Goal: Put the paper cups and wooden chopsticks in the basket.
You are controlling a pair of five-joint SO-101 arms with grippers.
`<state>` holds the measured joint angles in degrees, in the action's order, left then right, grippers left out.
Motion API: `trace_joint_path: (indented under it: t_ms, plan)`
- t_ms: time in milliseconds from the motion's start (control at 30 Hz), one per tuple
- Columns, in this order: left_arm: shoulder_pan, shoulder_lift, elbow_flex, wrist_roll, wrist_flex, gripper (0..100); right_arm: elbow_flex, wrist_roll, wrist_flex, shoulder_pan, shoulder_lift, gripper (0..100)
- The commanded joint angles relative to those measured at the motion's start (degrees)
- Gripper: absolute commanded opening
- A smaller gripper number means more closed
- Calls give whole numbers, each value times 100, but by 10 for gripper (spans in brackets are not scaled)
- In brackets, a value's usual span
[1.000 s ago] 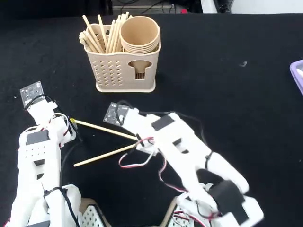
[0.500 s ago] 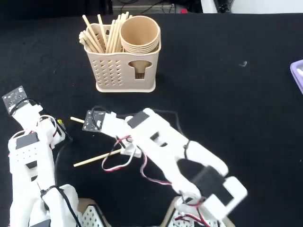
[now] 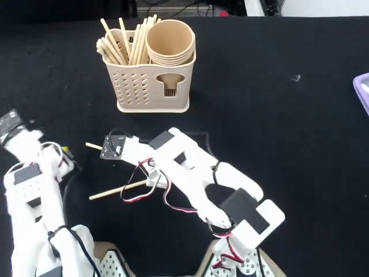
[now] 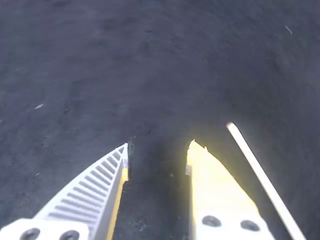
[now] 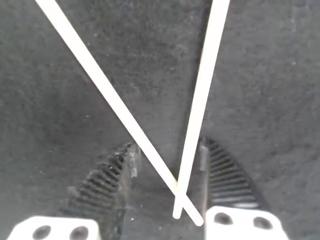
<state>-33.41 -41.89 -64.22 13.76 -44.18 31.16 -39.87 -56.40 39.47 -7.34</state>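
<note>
Down near the arms' side of the table (image 3: pixel 277 144), right claw (image 5: pixel 167 150) spread open and sitting low over the two loose chopsticks (image 5: pixel 106 90), both sticks running through the gap between its jaws and crossing deep in there, close to the palm. Looks like the pick-up step, so: best to close right at the crossing and trap both together, or else nudge sideways and take just one, otherwise risking one stick scissoring out or rolling away. Worth squeezing slow, lifting straight up, and keeping the sticks level-ish for the trip to the basket (image 3: pixel 147 86), sitting well apart at the far side, already packed with the paper cups (image 3: pixel 170 40) and a bunch more sticks. Left claw (image 4: pixel 159 147) also open, gripping nothing, hovering over bare table with one stick's tip just beside one of its jaws, apparently not touching.
</note>
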Motion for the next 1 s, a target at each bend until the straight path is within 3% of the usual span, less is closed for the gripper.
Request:
trace_joint_path:
  t_ms: [0, 267, 567, 967]
  plan:
    - [-400, -62, 286, 360, 79, 191, -215, -62, -44, -79, -13, 10]
    - [-620, -62, 330, 607, 88, 191, -171, -62, -97, -229, 136, 11]
    - [-585, -62, 338, 607, 88, 191, 13, -316, -923, -809, 1631, 11]
    - [-585, -62, 338, 607, 88, 191, 954, -325, 325, -1574, 998, 15]
